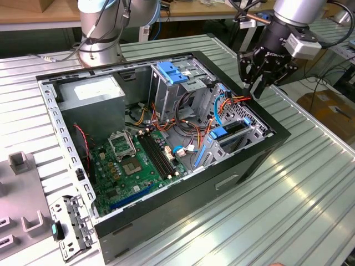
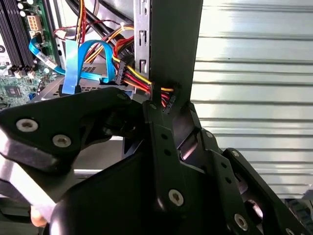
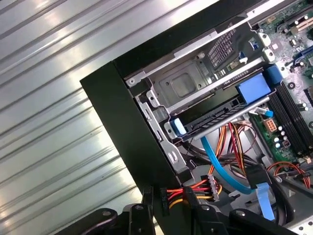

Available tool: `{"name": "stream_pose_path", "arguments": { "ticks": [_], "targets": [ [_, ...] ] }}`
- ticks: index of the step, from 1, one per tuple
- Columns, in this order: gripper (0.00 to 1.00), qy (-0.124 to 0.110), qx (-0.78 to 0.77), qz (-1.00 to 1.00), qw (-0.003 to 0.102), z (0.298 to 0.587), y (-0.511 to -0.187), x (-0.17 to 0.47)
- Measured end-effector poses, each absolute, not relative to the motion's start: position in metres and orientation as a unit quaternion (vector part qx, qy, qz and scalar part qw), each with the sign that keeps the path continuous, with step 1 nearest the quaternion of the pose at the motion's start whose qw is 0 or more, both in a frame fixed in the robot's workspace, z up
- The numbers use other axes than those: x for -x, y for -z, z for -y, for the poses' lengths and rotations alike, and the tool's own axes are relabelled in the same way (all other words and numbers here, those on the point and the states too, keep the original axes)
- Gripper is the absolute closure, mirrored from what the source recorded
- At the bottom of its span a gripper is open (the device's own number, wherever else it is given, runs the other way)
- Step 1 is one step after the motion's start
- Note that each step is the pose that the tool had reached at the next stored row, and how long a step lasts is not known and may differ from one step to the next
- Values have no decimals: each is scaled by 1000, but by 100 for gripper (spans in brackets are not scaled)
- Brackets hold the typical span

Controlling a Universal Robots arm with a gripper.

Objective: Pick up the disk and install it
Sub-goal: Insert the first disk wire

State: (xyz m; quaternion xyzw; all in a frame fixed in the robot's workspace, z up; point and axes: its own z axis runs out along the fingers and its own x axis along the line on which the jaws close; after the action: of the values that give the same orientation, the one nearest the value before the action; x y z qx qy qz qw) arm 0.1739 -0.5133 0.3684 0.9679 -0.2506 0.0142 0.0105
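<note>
Blue-railed disk [image 3: 215, 116], slotted edge-on in drive cage [image 3: 183, 85]

The gripper [image 1: 257, 90] hung over the case [image 1: 244, 166] wall. The disk [image 3: 220, 113] sat in its bay near below, the motherboard [image 1: 130, 163] beyond, and the power supply [image 1: 91, 97] well apart.

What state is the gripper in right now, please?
Gripper: partly open; it is above the case corner, beside the power connector.

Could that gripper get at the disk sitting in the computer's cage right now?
Probably yes: the case is open and the gripper hangs over its rim close to the disk. The metal cage hugs it and loose cables run close by, so access looks tight.
</note>
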Motion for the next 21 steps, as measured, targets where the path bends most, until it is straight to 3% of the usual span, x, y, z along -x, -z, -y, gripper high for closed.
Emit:
{"name": "stream_pose_path", "arguments": {
  "ticks": [5,8,21],
  "targets": [
    [64,-14,-968,251,10,513,-366,-175],
    [83,-14,-968,250,10,513,-366,-175],
    [84,-14,-968,250,11,514,-371,-172]
  ]
}}
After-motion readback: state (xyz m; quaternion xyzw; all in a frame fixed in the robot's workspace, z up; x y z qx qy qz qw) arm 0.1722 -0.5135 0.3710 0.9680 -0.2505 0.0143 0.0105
